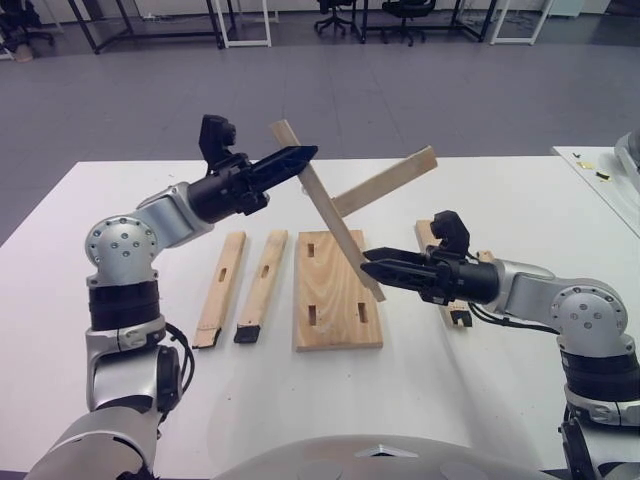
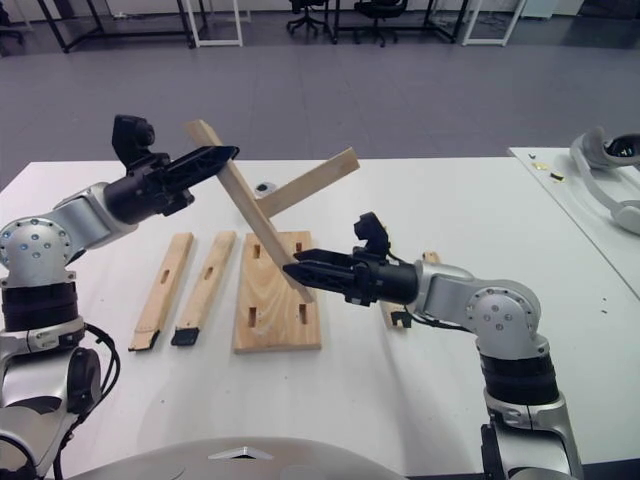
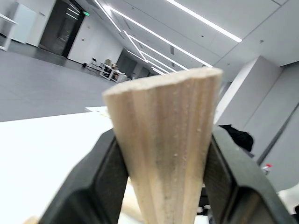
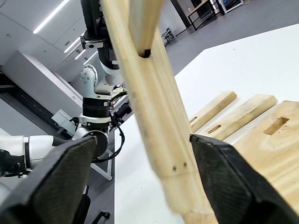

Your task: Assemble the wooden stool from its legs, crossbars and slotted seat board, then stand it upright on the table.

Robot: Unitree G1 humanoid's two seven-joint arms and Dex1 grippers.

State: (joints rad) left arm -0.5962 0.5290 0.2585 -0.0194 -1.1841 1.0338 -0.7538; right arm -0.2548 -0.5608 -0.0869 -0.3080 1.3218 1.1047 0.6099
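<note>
The left gripper [image 1: 300,158] clamps the top of the leg [image 1: 352,250] while the right gripper [image 1: 368,267], fingers parted, straddles its foot, letting go of it.

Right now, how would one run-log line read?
left gripper: shut on leg top | right gripper: open around leg bottom | crossbar: in leg slot | seat board: flat on table

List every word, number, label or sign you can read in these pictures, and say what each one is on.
No text can be read anywhere.
The green lit sign above the far doorway: too small to read.
The small yellow and dark items on the neighbouring table: too small to tell whether they carry print.
No markings visible on the seat board, the loose legs or the wooden assembly held in the left claw.
</note>
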